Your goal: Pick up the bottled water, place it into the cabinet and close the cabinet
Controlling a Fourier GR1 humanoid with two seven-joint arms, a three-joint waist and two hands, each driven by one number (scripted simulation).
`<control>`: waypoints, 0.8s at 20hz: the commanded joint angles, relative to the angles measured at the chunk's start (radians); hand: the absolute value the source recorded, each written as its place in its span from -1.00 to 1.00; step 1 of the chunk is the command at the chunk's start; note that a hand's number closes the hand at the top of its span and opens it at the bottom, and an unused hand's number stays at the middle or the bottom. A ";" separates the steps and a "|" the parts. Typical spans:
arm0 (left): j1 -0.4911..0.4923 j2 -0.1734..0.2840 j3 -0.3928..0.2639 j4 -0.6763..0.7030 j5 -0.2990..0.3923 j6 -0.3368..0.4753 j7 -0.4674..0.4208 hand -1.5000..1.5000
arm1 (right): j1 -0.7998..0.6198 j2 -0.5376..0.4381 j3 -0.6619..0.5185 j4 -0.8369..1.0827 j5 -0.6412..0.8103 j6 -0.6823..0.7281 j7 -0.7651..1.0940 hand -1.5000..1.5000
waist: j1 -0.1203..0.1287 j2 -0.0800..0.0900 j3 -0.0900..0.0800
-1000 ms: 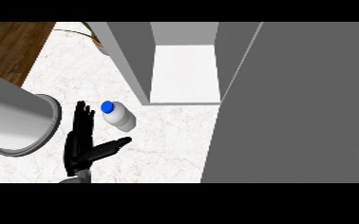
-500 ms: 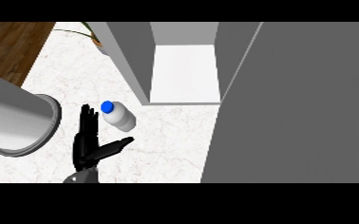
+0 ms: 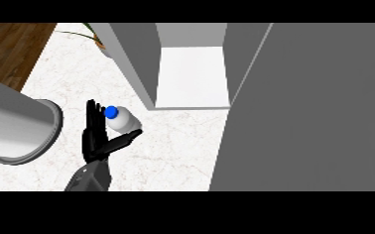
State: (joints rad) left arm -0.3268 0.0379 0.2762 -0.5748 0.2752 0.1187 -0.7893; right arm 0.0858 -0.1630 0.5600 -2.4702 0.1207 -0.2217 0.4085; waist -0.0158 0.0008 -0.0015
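Prob. a kitchen: marble counter (image 3: 176, 144), open cabinet (image 3: 190, 74), wood floor (image 3: 22, 49).

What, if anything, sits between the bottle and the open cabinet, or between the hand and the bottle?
Nothing visible. The left hand is open right beside the bottled water, with no object between them. Bare marble counter lies between the bottle and the cabinet, whose white floor shows open and unblocked.

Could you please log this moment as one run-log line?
phase: approach | left hand: open beside bottled water | bottle: on counter | cabinet: open
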 commanded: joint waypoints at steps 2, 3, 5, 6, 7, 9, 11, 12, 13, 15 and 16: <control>-0.065 0.011 0.012 0.065 0.015 -0.052 -0.048 1.00 | 0.096 -0.043 0.058 -0.121 0.088 0.011 -0.001 -1.00 | -0.001 -0.002 0.001; -0.062 0.003 0.021 0.130 0.016 -0.086 -0.099 1.00 | 0.072 -0.038 0.051 -0.125 0.097 0.000 -0.003 -1.00 | -0.006 0.000 0.000; -0.067 0.023 0.014 0.134 0.015 -0.131 -0.096 1.00 | -0.045 -0.033 -0.045 -0.152 0.047 0.003 0.135 -1.00 | 0.002 0.001 -0.001; -0.102 0.020 0.013 0.188 0.002 -0.139 -0.127 1.00 | 0.010 -0.025 0.018 -0.125 0.075 -0.011 0.064 -1.00 | -0.006 0.002 -0.001; -0.074 0.033 -0.012 0.141 -0.013 -0.130 -0.109 1.00 | 0.001 0.002 0.073 -0.079 0.113 -0.022 0.039 -1.00 | 0.005 -0.001 0.000; -0.137 0.006 -0.051 0.147 -0.078 0.002 -0.121 1.00 | -0.042 -0.007 0.010 -0.067 0.063 -0.021 0.049 -1.00 | 0.000 0.000 0.000; -0.114 -0.001 -0.087 0.132 -0.136 0.094 -0.185 1.00 | -0.053 -0.015 0.016 -0.053 0.060 -0.021 0.069 -1.00 | 0.002 -0.001 0.000; -0.142 -0.024 -0.101 0.132 -0.148 0.118 -0.178 1.00 | -0.005 -0.050 -0.015 -0.070 0.034 -0.005 0.015 -1.00 | -0.004 -0.001 0.002; -0.158 0.018 -0.078 0.160 -0.140 0.107 -0.181 1.00 | 0.035 -0.044 0.039 -0.084 0.081 -0.026 0.010 -1.00 | -0.009 -0.001 0.001; -0.162 -0.017 -0.091 0.146 -0.161 0.176 -0.211 1.00 | 0.000 -0.036 0.020 -0.075 0.071 -0.033 0.021 -1.00 | -0.004 0.000 0.001; -0.176 -0.004 -0.084 0.120 -0.153 0.178 -0.202 1.00 | -0.017 -0.024 0.054 -0.089 0.097 -0.045 0.063 -1.00 | 0.000 -0.002 0.000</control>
State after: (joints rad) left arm -0.4513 0.0631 0.2118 -0.4450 0.1539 0.2075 -0.9574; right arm 0.0654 -0.1841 0.5817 -2.4666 0.1205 -0.2557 0.4114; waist -0.0135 -0.0014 0.0019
